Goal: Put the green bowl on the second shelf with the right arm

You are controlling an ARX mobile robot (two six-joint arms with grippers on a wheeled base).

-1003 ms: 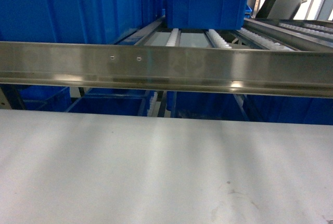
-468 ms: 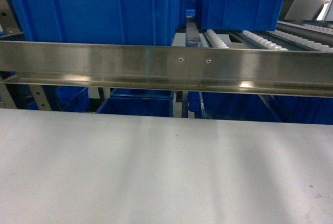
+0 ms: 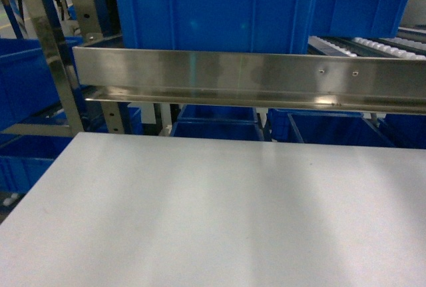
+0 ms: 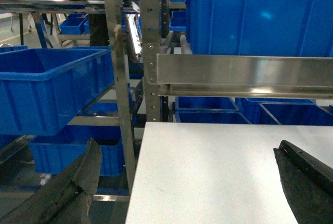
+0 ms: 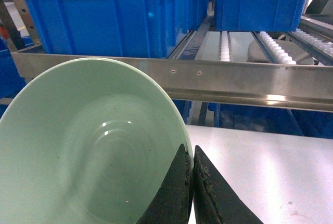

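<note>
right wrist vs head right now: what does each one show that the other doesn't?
Right wrist only: the green bowl, its rim pinched by the right gripper, plus the white roller tracks in the open lane between blue bins.

Head only: the left corner of the white table. No bowl or gripper in view.

Both: the second shelf front rail with its two screws, the large blue bin behind it, and the table below.
</note>
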